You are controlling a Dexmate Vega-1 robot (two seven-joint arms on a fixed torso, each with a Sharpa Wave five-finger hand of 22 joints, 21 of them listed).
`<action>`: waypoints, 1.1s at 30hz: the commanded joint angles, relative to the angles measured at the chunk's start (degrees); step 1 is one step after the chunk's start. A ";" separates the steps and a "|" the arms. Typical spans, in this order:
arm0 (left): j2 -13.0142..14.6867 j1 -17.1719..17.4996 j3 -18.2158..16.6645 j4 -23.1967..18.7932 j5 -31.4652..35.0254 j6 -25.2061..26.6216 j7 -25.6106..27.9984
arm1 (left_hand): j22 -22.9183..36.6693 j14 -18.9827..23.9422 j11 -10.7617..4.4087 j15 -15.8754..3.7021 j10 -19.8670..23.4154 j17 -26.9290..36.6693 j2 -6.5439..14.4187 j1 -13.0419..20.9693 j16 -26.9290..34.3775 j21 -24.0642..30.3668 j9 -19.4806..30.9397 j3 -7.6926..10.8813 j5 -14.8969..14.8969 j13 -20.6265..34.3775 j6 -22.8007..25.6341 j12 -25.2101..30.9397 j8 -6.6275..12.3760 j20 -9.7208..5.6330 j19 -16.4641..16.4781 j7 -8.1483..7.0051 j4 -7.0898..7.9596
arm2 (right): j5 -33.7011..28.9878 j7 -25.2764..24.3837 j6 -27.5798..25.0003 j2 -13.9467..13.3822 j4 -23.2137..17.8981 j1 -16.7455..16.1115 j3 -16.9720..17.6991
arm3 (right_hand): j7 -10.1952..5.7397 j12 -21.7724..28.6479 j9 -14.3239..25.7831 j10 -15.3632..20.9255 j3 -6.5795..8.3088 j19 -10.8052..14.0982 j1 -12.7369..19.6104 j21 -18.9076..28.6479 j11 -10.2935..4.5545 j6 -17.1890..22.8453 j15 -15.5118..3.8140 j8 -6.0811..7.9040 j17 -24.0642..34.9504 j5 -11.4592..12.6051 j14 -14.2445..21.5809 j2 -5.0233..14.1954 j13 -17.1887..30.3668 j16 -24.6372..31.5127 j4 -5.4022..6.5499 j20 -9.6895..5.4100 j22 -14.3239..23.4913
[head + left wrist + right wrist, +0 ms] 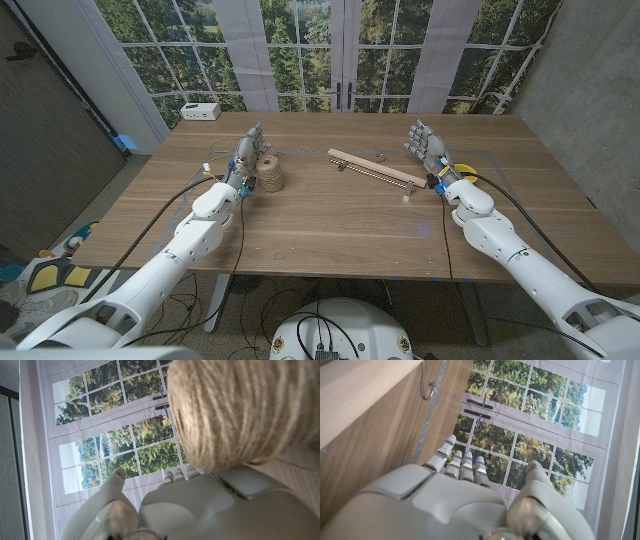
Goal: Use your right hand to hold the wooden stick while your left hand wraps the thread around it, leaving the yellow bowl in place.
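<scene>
— Two robot hands stand over the brown wooden worktop (330, 220); how are they set?

— Left robot hand (246, 155) has its fingers up and apart, gripping nothing. Right robot hand (428, 148) likewise, fingers spread, nothing in it.

— Where is the thread?

— A round spool of beige twine (271, 172) sits just beside the left robot hand, on the side toward the right one.

— And the stick?

— The long pale wooden stick (376, 167) lies flat between both, its near end close by the right robot hand, apart from the fingers.
</scene>
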 commanded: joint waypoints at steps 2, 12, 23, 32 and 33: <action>1.37 1.59 -0.68 -2.35 1.33 -0.89 1.82 | 0.11 -0.20 -0.09 -0.07 -0.62 0.07 0.43 0.17 0.47 0.28 0.26 0.27 0.22 0.27 -1.72 0.30 0.23 -0.09 -0.35 0.02 -0.02 | -2.17 -0.26 0.19 0.03 -0.25 1.22 -1.14 | -0.01 0.41 0.14 0.30 0.36 0.49 0.75 0.27 -0.06 0.58 0.02 0.30 0.10 0.37 0.31 -0.06 0.07 0.34 -0.21 -0.08 0.30; 1.88 2.50 -0.75 -3.25 5.07 -2.63 5.56 | 0.20 2.21 3.81 3.40 1.63 0.12 0.19 0.05 1.01 0.05 0.38 -0.19 0.21 0.43 1.57 1.05 1.05 2.69 0.72 -1.20 0.04 | -9.86 -6.27 -5.25 -4.36 -5.84 0.95 -2.77 | -1.10 0.76 0.17 1.68 1.89 -0.22 4.31 0.04 0.38 2.42 2.42 0.92 -0.03 0.30 1.29 0.54 0.10 0.64 -2.73 2.38 0.33; 4.04 3.42 -1.07 -5.51 8.32 -1.10 8.82 | 0.52 7.37 5.92 7.07 7.23 0.32 -0.44 -0.17 1.82 0.20 0.52 -0.81 -0.04 0.83 5.79 2.58 1.37 9.29 2.93 -3.32 0.06 | -19.66 -12.15 -15.22 -9.57 -14.44 0.86 -5.10 | -2.14 0.99 0.24 2.68 3.17 -0.45 7.18 0.11 0.43 3.72 2.36 1.17 0.04 -0.24 3.12 1.05 0.19 1.20 -4.44 3.25 0.43; 6.48 3.82 -1.12 -5.95 12.69 -0.76 11.09 | 0.58 8.16 5.89 7.35 8.89 0.31 -0.70 0.39 1.70 0.14 0.56 -0.72 -0.20 0.91 7.46 2.98 1.66 9.80 3.27 -3.70 -0.55 | -25.94 -14.72 -23.33 -11.70 -19.53 1.38 -7.20 | -2.39 1.08 0.26 3.06 3.48 -0.54 7.95 0.13 0.49 3.89 2.16 1.13 0.08 -0.49 3.57 1.19 0.22 1.31 -4.78 3.57 0.46; 6.49 3.82 -1.18 -5.61 12.56 -1.21 10.74 | 0.58 8.20 5.83 7.33 8.90 0.31 -0.71 0.44 1.69 0.13 0.56 -0.71 -0.21 0.92 7.49 2.97 1.65 9.87 3.26 -3.66 -0.60 | -26.62 -14.85 -24.13 -11.88 -19.97 1.49 -7.49 | -2.45 1.08 0.27 3.09 3.52 -0.53 8.05 0.14 0.42 3.96 2.19 1.14 0.08 -0.52 3.58 1.21 0.22 1.30 -4.81 3.58 0.46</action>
